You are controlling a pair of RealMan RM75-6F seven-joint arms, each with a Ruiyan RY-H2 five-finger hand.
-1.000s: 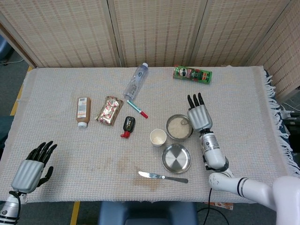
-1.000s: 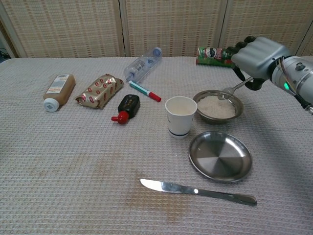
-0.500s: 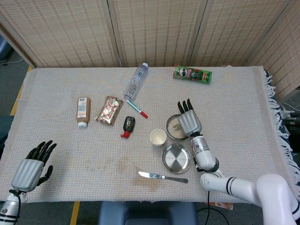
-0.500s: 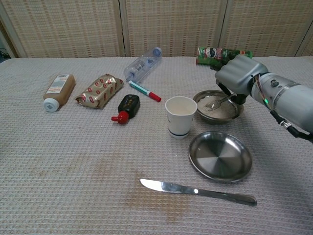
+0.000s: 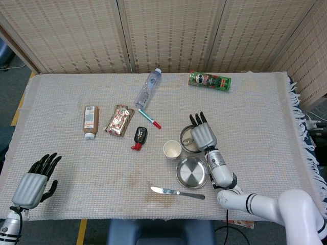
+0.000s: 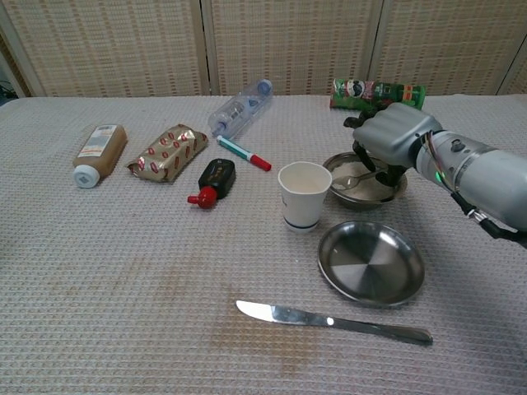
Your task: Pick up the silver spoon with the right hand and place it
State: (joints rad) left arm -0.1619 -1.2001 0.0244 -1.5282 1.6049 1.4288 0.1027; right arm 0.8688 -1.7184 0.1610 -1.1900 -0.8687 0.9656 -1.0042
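The silver spoon lies with its head in the steel bowl of rice, its handle running up into my right hand. That hand grips the handle and hovers over the bowl's far side. In the head view my right hand covers most of the bowl, and the spoon is hard to make out there. My left hand hovers over the table's near left corner with its fingers apart and holds nothing.
A paper cup stands just left of the bowl, with an empty steel plate in front of it and a knife nearer still. Behind lie a Pringles can, water bottle, marker, snack packet and brown bottle.
My right hand has come left and down over the bowl with the spoon. The spoon's head has slid from the bowl's right rim to its left side. The left hand has not moved.
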